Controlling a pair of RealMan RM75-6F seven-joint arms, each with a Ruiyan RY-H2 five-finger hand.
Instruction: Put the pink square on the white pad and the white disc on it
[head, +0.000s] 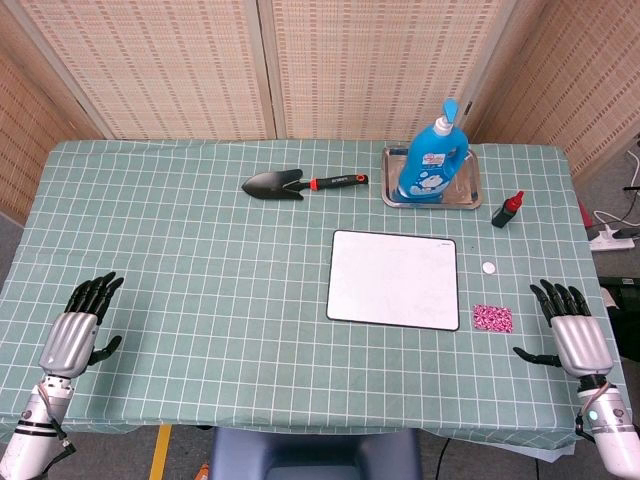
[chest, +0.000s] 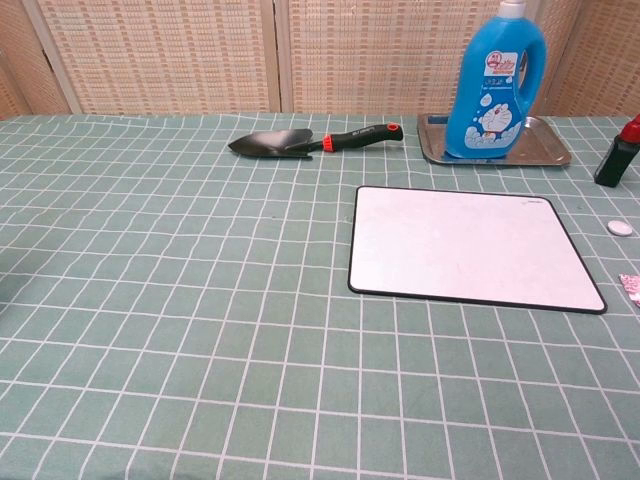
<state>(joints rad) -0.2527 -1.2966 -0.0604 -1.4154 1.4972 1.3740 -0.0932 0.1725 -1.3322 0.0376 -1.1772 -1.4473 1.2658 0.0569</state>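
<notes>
- Head view: the left hand (head: 82, 328) and right hand (head: 571, 327) are held empty above the table's near edge, fingers spread. The pink square (head: 492, 318) is seen just beside the white pad (head: 393, 279), the white disc (head: 489, 267) near it.
- Chest view: open checked tablecloth (chest: 180, 300) is shown left of the pad; a cartoon label is carried by the blue detergent bottle (chest: 495, 85) in its metal tray (chest: 540, 145); wording cannot be read.

A matt checked cloth (head: 200, 300) covers the table. The tray (head: 478, 190) is shiny metal, the blue bottle (head: 432, 160) glossy plastic. The white pad (head: 393, 278) looks smooth and matt, the screen (head: 330, 60) behind woven.
</notes>
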